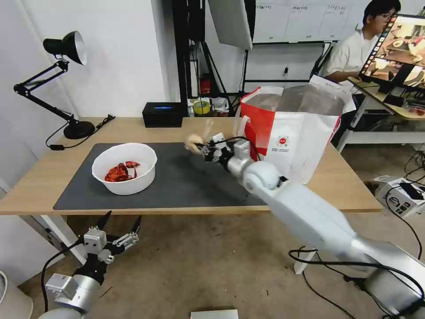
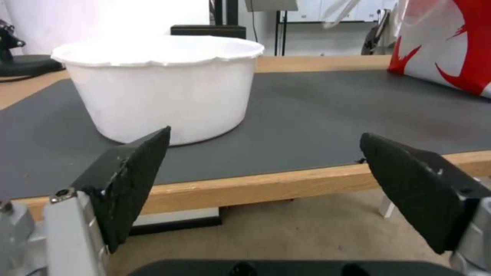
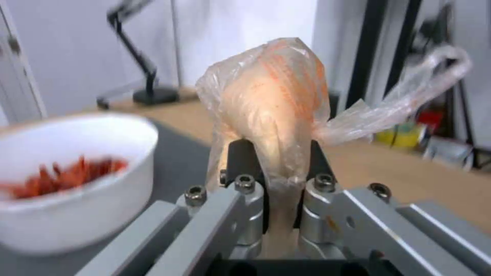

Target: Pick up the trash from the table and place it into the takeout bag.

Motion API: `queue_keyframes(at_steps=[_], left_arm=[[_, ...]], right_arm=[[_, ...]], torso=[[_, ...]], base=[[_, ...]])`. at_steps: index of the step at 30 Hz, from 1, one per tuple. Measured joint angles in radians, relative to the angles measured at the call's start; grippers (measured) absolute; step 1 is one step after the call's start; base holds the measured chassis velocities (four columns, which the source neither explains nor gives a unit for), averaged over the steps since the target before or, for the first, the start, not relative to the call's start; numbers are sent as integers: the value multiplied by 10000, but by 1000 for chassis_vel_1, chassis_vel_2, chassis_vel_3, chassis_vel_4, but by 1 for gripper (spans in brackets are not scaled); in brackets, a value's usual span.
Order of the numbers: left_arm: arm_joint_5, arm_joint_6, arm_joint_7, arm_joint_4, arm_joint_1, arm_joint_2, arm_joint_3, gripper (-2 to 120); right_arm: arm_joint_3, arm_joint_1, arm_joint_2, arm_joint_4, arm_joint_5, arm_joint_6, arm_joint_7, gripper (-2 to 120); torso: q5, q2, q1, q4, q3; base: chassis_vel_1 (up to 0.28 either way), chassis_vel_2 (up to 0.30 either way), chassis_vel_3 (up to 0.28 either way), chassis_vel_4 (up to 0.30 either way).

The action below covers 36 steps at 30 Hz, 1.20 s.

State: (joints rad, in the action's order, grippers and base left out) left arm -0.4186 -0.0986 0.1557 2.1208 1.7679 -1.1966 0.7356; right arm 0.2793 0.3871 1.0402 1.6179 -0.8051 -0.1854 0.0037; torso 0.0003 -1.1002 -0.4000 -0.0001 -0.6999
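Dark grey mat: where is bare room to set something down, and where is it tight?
The dark grey mat is bare from the white round plastic bowl across to the red-and-white takeout bag, though the right tool, shut on a small clear bag around a beige ball, hangs above the mat's far edge. Wood between the black rectangular box and mat is free. Tight beside the bag.

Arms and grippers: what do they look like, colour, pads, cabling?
Both arms are white-grey rounded shells with black cables looped outside. The left gripper has silver metal linkages and two black pointed, rough-faced jaws. The right gripper shows silver links with hex bolts and dark jaws.
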Motion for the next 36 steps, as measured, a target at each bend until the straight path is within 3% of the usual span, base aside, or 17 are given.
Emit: queue_keyframes(at_steps=[9, 12, 19, 36], left_arm=[[41, 0, -13, 64, 18, -6, -98, 100], [104, 0, -20, 119, 40, -31, -175, 100], [173, 0, -21, 183, 74, -80, -224, 100], [232, -3, -7, 196, 82, -104, -256, 100]], right_arm=[[-958, 112, -716, 972, -28, 500, 591, 4], [-1604, -136, -1019, 1274, -103, 677, 1290, 4], [-2107, -554, -1399, 895, -327, 835, 1871, 4], [-2333, -362, -1741, 636, -682, 621, 2544, 4]], torso=[[-2, 1, 1, 1, 0], [-2, 1, 0, 1, 0], [-2, 1, 0, 1, -1], [-3, 2, 0, 1, -1]], base=[[0, 0, 0, 0], [0, 0, 0, 0], [0, 0, 0, 0], [0, 0, 0, 0]])
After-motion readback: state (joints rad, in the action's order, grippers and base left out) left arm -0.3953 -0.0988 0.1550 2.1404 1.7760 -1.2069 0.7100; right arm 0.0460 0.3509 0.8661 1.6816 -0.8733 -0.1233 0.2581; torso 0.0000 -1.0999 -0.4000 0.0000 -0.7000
